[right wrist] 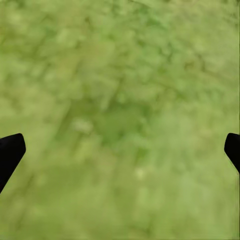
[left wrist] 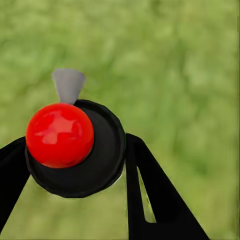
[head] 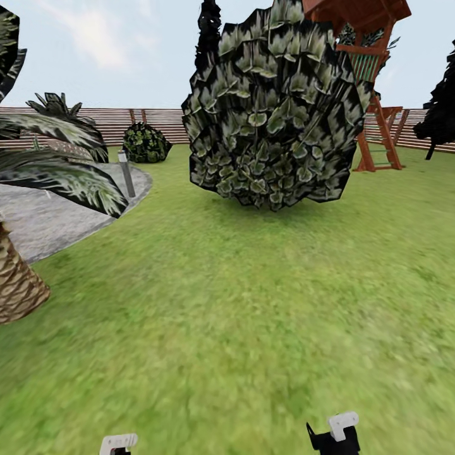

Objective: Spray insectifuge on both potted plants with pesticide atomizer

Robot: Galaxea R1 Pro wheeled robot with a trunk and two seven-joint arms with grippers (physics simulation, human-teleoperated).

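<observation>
In the left wrist view the pesticide atomizer [left wrist: 102, 167] is a round black body with a glossy red knob [left wrist: 60, 135] and a grey cone nozzle [left wrist: 68, 84]. My left gripper [left wrist: 75, 157] is shut on it, one black finger on each side, above the garden's grass. My right gripper [right wrist: 120, 150] is open, fingertips far apart, with only lawn between them. Both wrists peek in at the near edge of the head view: the left gripper [head: 118, 443] and the right gripper [head: 338, 433]. The potted plants are out of view.
A big dark-leaved shrub [head: 275, 107] stands ahead on the lawn [head: 240, 303]. At the left are a palm trunk [head: 16, 284], a grey paved patio [head: 44, 221] and a short grey post [head: 126, 174]. Behind run a slatted fence [head: 151, 123] and a wooden play tower [head: 373, 76].
</observation>
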